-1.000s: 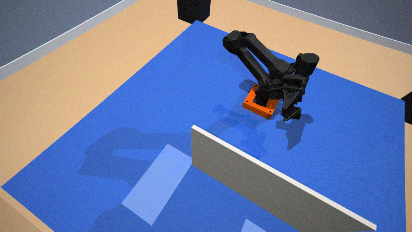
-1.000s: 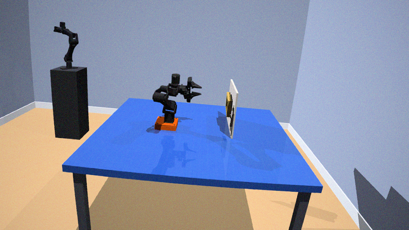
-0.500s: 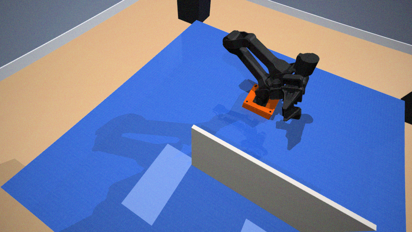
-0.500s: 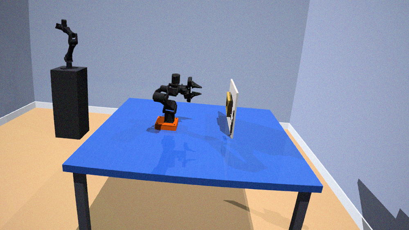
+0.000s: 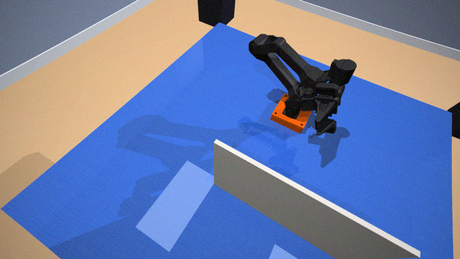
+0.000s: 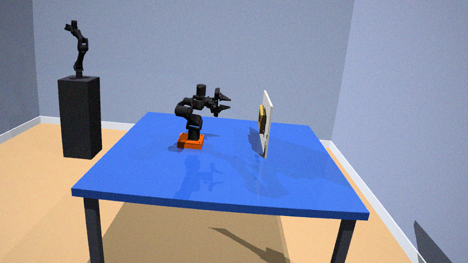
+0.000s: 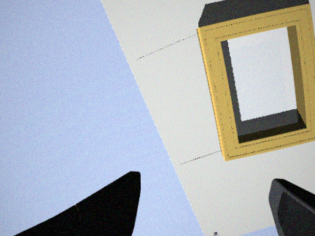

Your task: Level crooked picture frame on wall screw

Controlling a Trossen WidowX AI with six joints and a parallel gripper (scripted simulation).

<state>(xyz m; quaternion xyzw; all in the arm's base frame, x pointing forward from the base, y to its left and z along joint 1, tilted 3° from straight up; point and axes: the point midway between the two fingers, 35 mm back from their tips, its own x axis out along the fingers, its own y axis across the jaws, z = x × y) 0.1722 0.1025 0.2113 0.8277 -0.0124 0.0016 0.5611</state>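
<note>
Before the white panel (image 5: 309, 202) (image 6: 266, 121) (image 7: 157, 95), the pincer (image 5: 325, 125) (image 6: 227, 103) (image 7: 205, 185) is hovering released | picture frame (image 6: 261, 119) (image 7: 212, 91) is hanging on the panel, likely light, stiff | lower rim is offering the best hold

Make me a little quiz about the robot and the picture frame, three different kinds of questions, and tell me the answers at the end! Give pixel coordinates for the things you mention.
1. True or false: the fingers (image 5: 326, 123) (image 6: 230, 103) are holding the yellow frame (image 6: 261, 119) (image 7: 213, 95).
2. Which is the color of the base (image 5: 287, 123) (image 6: 190, 144) under the arm on the table (image 6: 140, 183)?
A) green
B) orange
C) white
3. Fill in the blank: the frame hangs on the side of the upright white panel (image 5: 317, 201) (image 6: 267, 133) (image 7: 164, 109) that faces ____ the arm.

Key: 1. False; 2. B; 3. toward
</note>
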